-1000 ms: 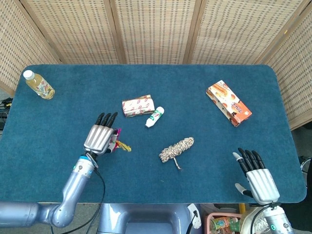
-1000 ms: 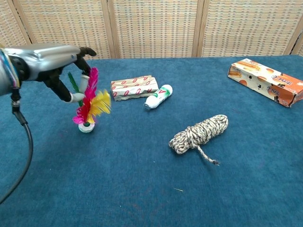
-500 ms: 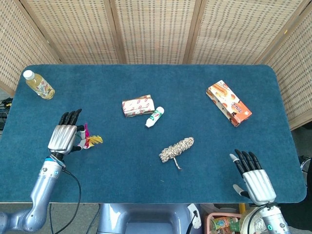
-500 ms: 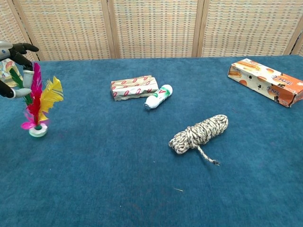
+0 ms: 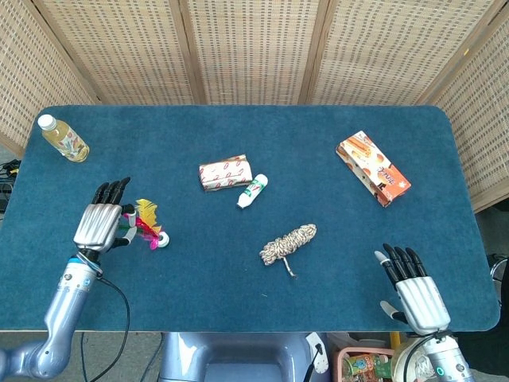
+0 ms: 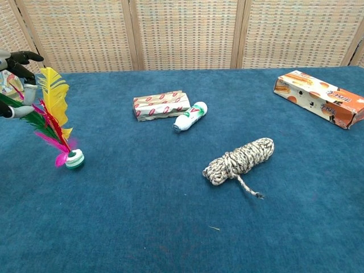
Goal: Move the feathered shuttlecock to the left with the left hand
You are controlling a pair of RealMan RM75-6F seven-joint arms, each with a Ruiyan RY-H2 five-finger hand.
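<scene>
Apparently the move is nearly complete. The feathered shuttlecock [image 5: 148, 228] is seen at the left side of the table [image 5: 262, 302], tilted, its round base [image 6: 74, 158] resting on the cloth to the right of the left hand [image 5: 102, 223], with the feather tips leaning back against the fingers [image 6: 23, 57]. Whether the feathers are pinched or merely touched cannot be told. What is judged to be left is release and withdrawal. The right hand [image 5: 415, 288] is held with fingers spread and nothing in it, well apart from the shuttlecock.
</scene>
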